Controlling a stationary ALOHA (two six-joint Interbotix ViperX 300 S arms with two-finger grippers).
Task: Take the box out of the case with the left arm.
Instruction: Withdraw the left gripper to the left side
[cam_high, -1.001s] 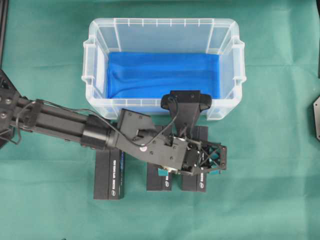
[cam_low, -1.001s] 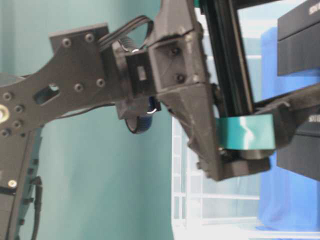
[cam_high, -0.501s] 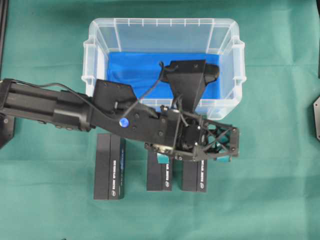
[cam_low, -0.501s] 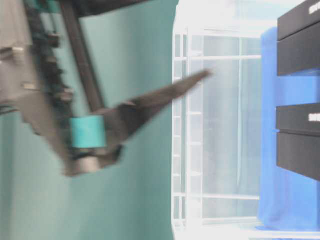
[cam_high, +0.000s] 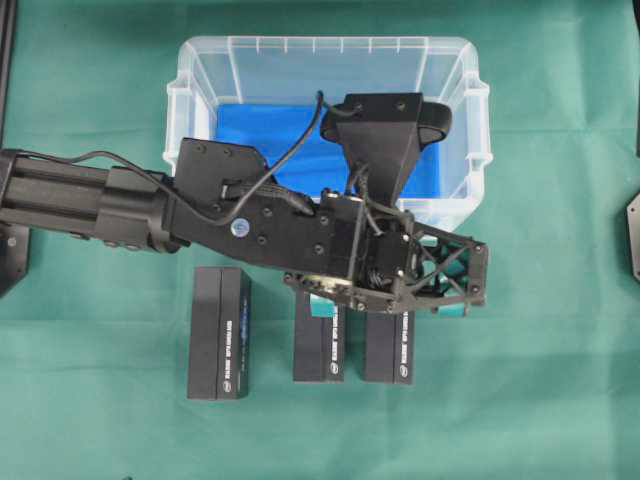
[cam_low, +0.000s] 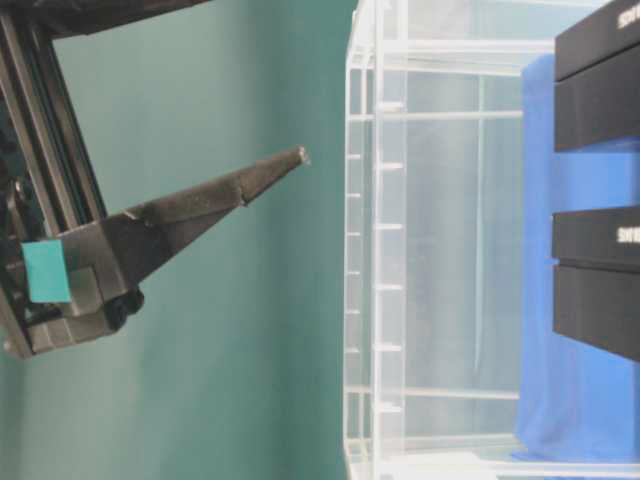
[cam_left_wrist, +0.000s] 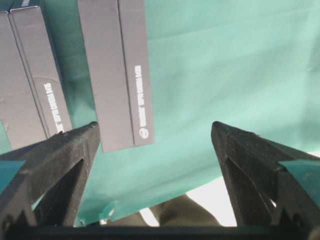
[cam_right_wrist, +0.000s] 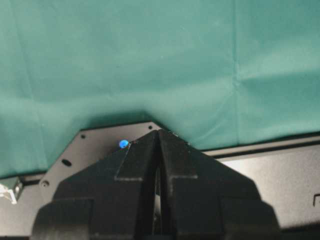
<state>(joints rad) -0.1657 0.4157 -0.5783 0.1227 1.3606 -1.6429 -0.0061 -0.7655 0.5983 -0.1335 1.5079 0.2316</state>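
Left end effector (cam_high: 440, 300): jaws wide apart, holding nothing, above the boxes (cam_high: 220, 332)
Right end effector (cam_right_wrist: 157, 150): fingers pressed together, nothing between
Case (cam_high: 450, 60): only blue lining

Surface: a green cloth (cam_high: 560, 380) is spread flat, faintly creased.
Edge at 9 o'clock: a dark frame bar (cam_high: 8, 60) is seen.
Light: even, soft shadows.

Even, bright light from above; the case (cam_high: 325, 60) rim glares white. Soft shadows sit under the boxes (cam_high: 220, 332). The table-level and left wrist views are soft; the left hand (cam_left_wrist: 155, 145) blurs.
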